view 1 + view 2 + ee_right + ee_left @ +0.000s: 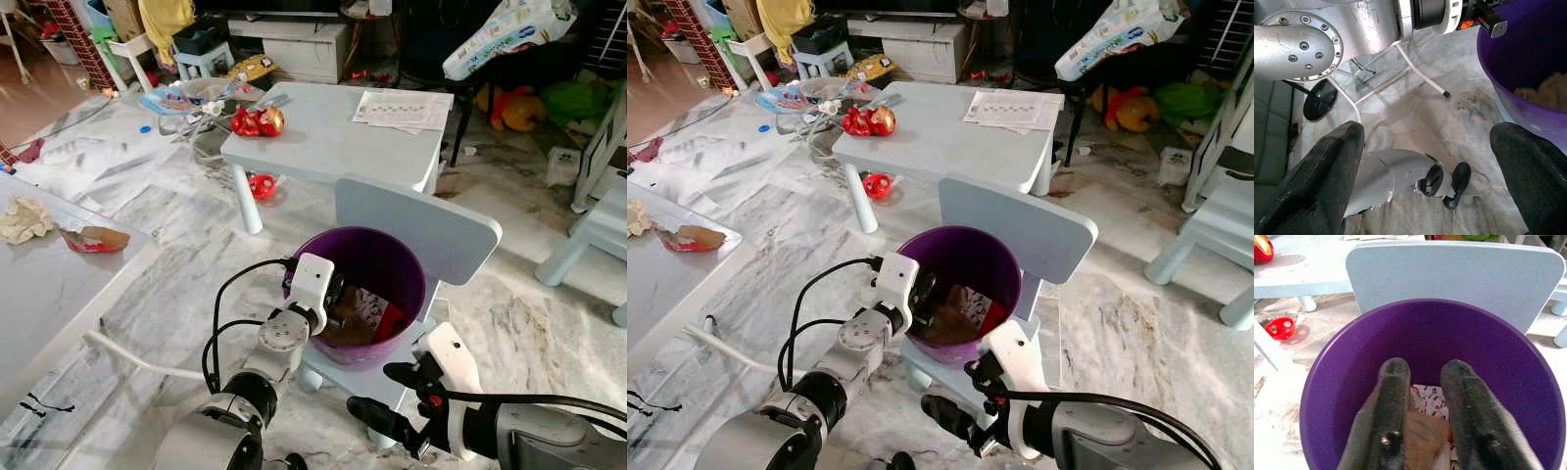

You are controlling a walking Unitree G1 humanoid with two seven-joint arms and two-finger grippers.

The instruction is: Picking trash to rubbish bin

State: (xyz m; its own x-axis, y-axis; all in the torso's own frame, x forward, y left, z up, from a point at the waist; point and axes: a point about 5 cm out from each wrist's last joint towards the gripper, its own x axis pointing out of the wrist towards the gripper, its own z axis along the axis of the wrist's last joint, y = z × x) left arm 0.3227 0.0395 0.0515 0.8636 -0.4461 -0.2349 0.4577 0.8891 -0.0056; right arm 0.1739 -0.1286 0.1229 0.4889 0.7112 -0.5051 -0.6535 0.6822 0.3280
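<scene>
A purple rubbish bin (392, 259) stands on the seat of a small pale-blue chair (421, 220). Inside it lie a brown crumpled piece (343, 321) and a red-and-white wrapper (377, 311). My left gripper (336, 297) reaches over the bin's near rim, and in the left wrist view it (1425, 369) is open, with the brown piece (1420, 433) lying below between the fingers. My right gripper (380, 394) hangs in front of the chair, at about the height of the bin's rim, wide open and holding nothing. On the grey table at left lie a crumpled tissue (24, 218) and a torn brown-red wrapper (93, 238).
Behind the chair stands a low pale-blue table (333, 147) with a red toy (257, 120) and a paper sheet (402, 108). A red ball (262, 185) lies under it. More pale-blue furniture (593, 230) stands at right. Cables run across the marble floor at left.
</scene>
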